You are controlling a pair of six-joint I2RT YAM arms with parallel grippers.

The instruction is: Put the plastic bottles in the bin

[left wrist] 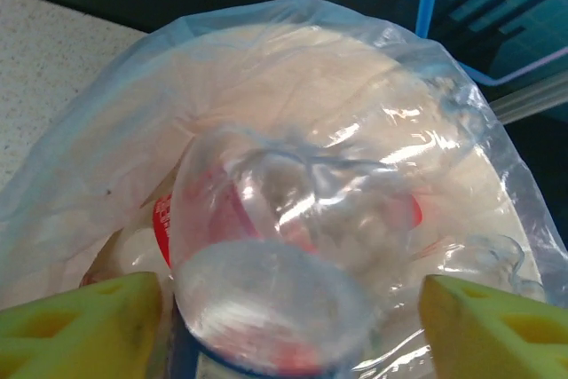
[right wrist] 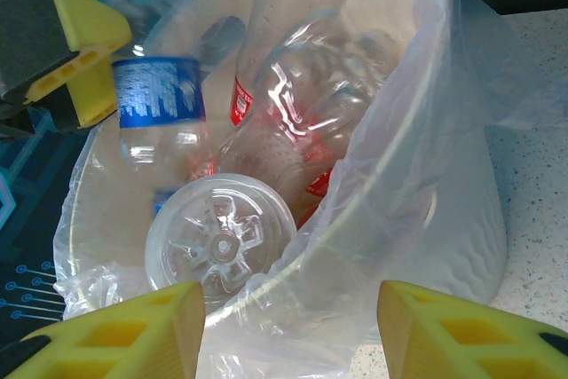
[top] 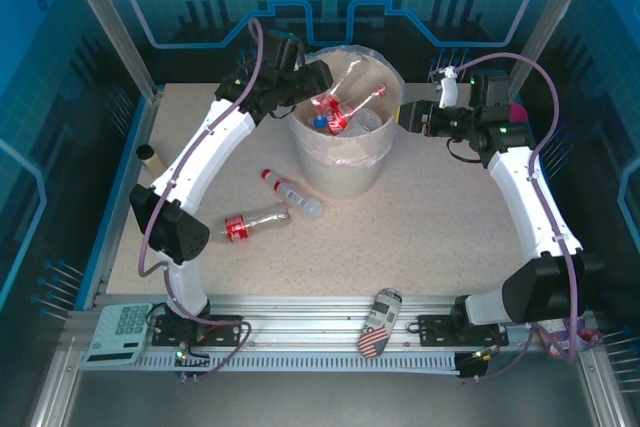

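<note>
The bin is a cream-white bucket lined with a clear bag, at the table's far middle. Several plastic bottles lie inside it, red-labelled ones and one base-up. My left gripper hangs over the bin's left rim, open. A blue-labelled bottle shows blurred just below it, its base loose between the yellow fingers. My right gripper stands open at the bin's right rim, with the bagged rim between its fingers. Two more bottles lie on the table left of the bin.
A stars-and-stripes shoe lies on the front rail. A calculator sits at the near left corner and a cardboard tube at the left edge. Something pink shows behind the right arm.
</note>
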